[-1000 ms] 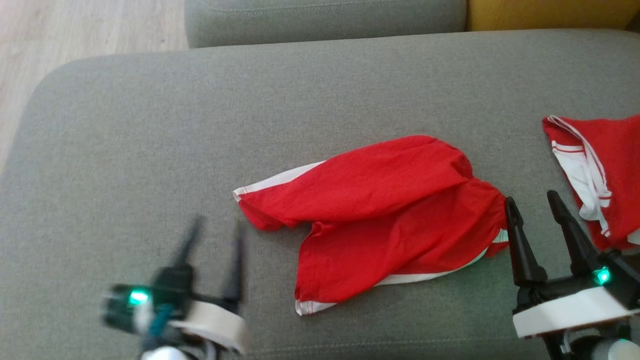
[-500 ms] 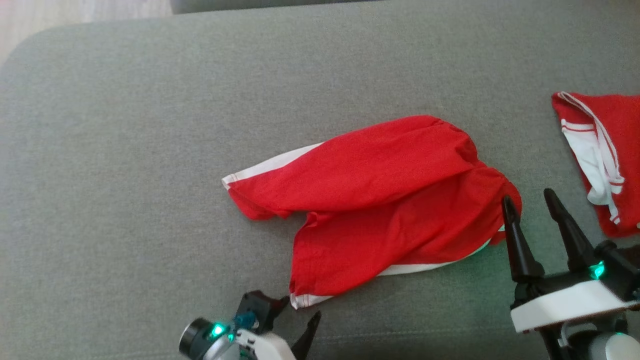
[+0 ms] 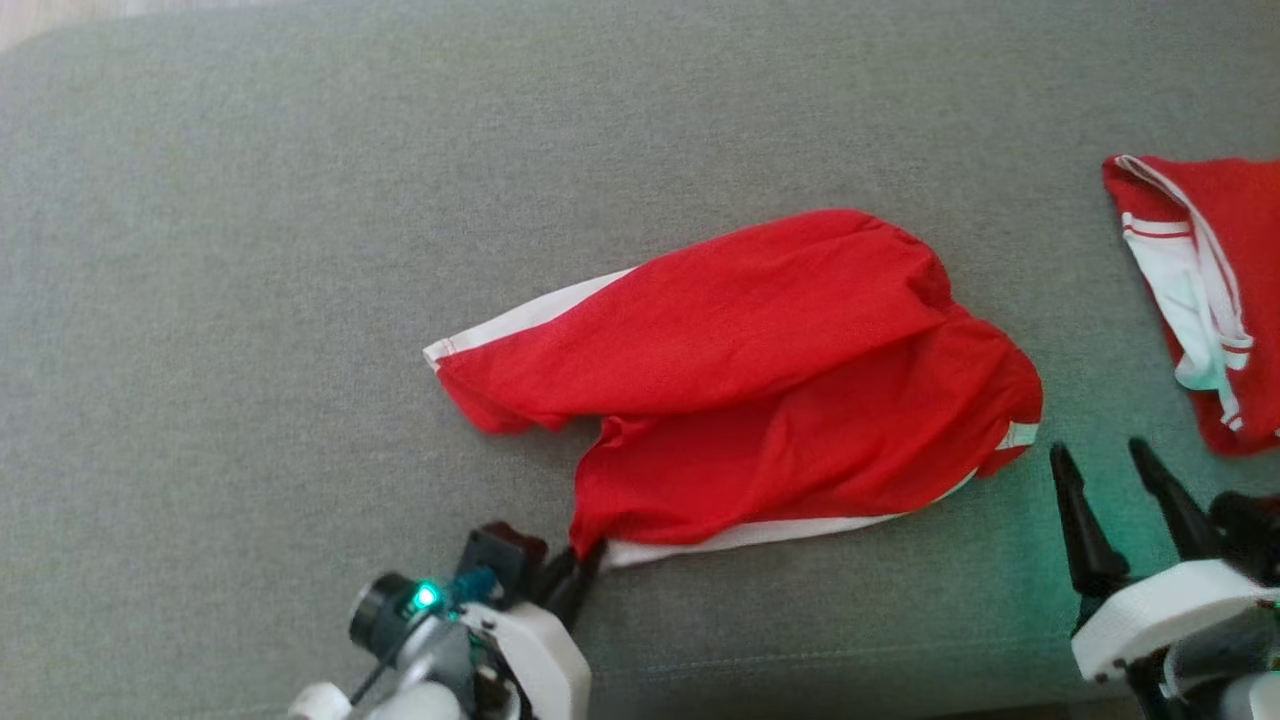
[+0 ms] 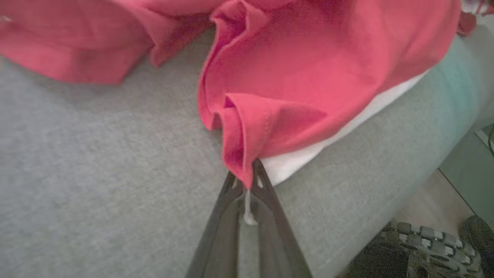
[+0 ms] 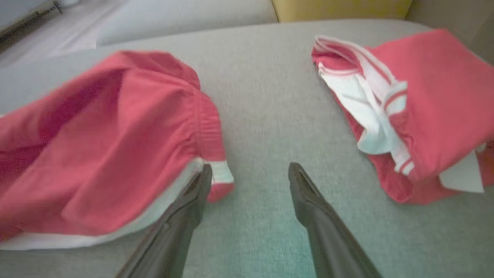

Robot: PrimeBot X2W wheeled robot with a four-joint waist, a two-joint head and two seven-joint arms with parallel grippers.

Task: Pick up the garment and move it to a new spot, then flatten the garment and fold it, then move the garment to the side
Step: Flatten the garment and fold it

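Observation:
The garment is a pair of red shorts with white side stripes, lying crumpled in the middle of the grey sofa seat. My left gripper is shut on the near left leg hem, which bunches into a red fold between the fingertips in the left wrist view. My right gripper stands open just right of the shorts' waistband corner. In the right wrist view it has grey fabric between its fingers, and the left finger sits beside the white-striped waistband corner of the garment.
A second red and white garment lies folded at the right edge of the seat, also in the right wrist view. The seat's front edge runs close beneath both grippers, with floor beyond. A yellow cushion sits at the back.
My left gripper has moved right to the near leg hem and shut on it. The right gripper has drawn back slightly. The camera tilted down.

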